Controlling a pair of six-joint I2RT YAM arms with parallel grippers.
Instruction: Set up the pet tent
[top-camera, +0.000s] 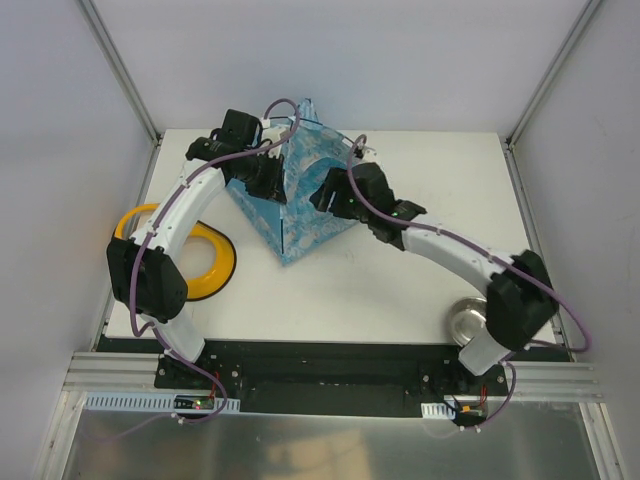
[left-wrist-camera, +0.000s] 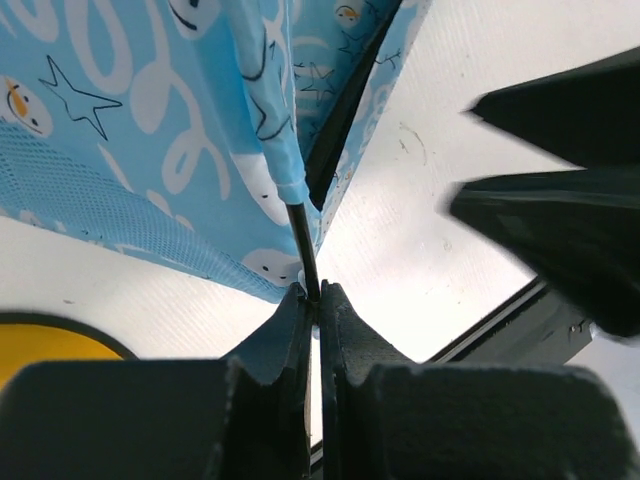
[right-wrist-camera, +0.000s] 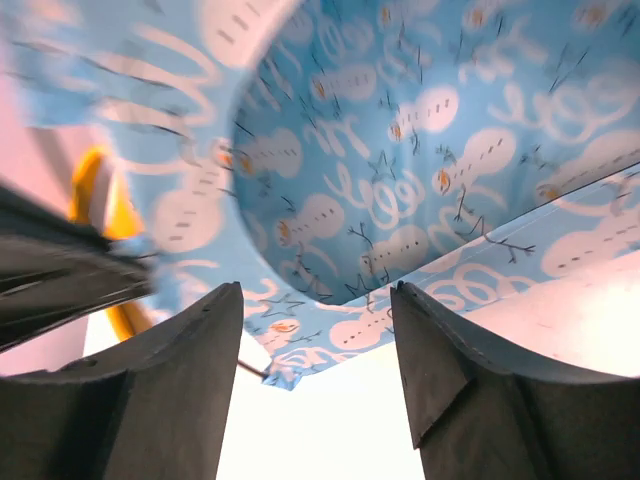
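Observation:
The pet tent, light blue with white snowman print, stands partly raised at the table's middle back. My left gripper is at its left side, shut on a thin black pole that comes out of a fabric sleeve of the tent. My right gripper is open at the tent's right side, its fingers just short of the fabric, holding nothing. A tent corner with a pole end hangs between them.
A yellow double bowl lies at the left behind my left arm. A metal bowl sits at the front right by my right arm's base. The table's edge runs well away from my left gripper.

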